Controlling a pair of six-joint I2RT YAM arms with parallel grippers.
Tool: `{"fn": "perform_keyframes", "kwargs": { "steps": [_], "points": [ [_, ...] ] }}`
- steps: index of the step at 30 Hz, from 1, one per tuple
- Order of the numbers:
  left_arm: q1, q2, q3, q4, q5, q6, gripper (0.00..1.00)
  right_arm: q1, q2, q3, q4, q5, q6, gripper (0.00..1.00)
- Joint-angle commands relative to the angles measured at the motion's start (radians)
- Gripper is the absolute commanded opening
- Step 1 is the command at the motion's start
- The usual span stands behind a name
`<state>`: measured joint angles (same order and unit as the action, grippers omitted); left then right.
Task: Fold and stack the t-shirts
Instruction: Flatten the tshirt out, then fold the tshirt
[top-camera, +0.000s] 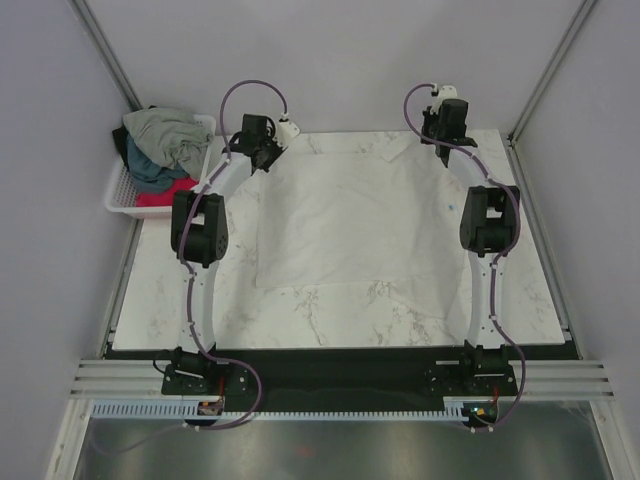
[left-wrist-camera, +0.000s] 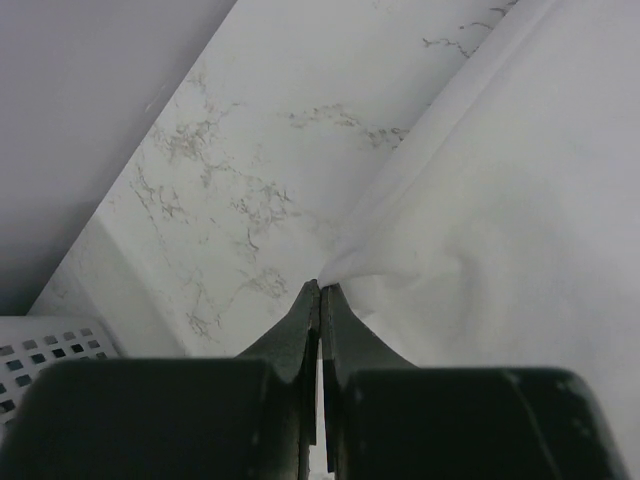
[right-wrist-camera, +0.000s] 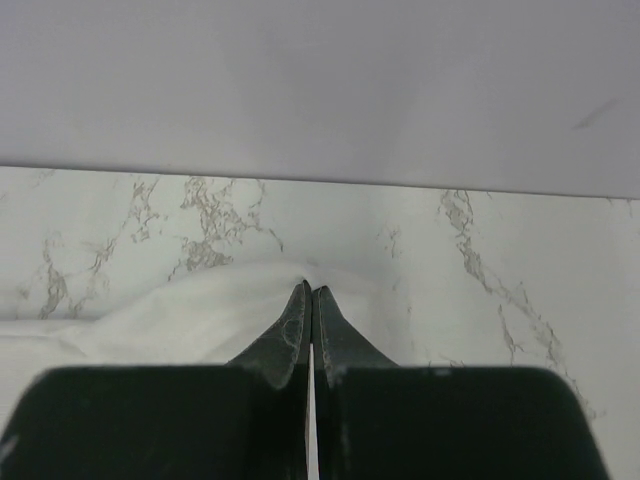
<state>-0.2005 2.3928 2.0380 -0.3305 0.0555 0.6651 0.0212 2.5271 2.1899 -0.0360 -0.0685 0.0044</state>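
A plain white t-shirt (top-camera: 345, 215) lies spread flat on the marble table. My left gripper (top-camera: 268, 158) is shut on its far left corner; the wrist view shows the cloth (left-wrist-camera: 500, 200) pinched at the fingertips (left-wrist-camera: 321, 288). My right gripper (top-camera: 443, 155) is shut on its far right corner, with the cloth (right-wrist-camera: 180, 315) bunched at the fingertips (right-wrist-camera: 311, 290). A grey-green shirt (top-camera: 168, 135), a dark teal shirt (top-camera: 150, 170) and a red-pink shirt (top-camera: 165, 193) lie piled in the basket at the far left.
The white lattice basket (top-camera: 120, 190) stands at the table's far left corner; its rim shows in the left wrist view (left-wrist-camera: 40, 350). Grey walls close in behind and on both sides. The table's near edge is bare marble.
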Motion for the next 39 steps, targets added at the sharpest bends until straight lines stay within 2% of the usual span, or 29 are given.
{"fn": "perform_keyframes", "kwargs": {
  "steps": [1, 8, 23, 34, 39],
  "points": [
    [0.003, -0.165, -0.074, 0.044, 0.053, -0.004, 0.02, -0.004, -0.177, -0.068, -0.001, -0.033, -0.026, 0.00],
    [0.003, -0.290, -0.212, 0.033, 0.084, -0.018, 0.02, -0.006, -0.330, -0.235, -0.030, -0.071, -0.021, 0.00],
    [0.001, -0.517, -0.486, 0.007, 0.113, -0.007, 0.02, -0.006, -0.767, -0.744, -0.067, -0.137, 0.031, 0.00],
    [-0.011, -0.673, -0.673, -0.004, 0.130, -0.018, 0.02, -0.006, -1.013, -0.959, -0.104, -0.157, 0.058, 0.00],
    [-0.023, -0.687, -0.691, -0.004, 0.130, -0.018, 0.02, -0.004, -1.094, -1.029, -0.131, -0.171, 0.068, 0.00]
  ]
}}
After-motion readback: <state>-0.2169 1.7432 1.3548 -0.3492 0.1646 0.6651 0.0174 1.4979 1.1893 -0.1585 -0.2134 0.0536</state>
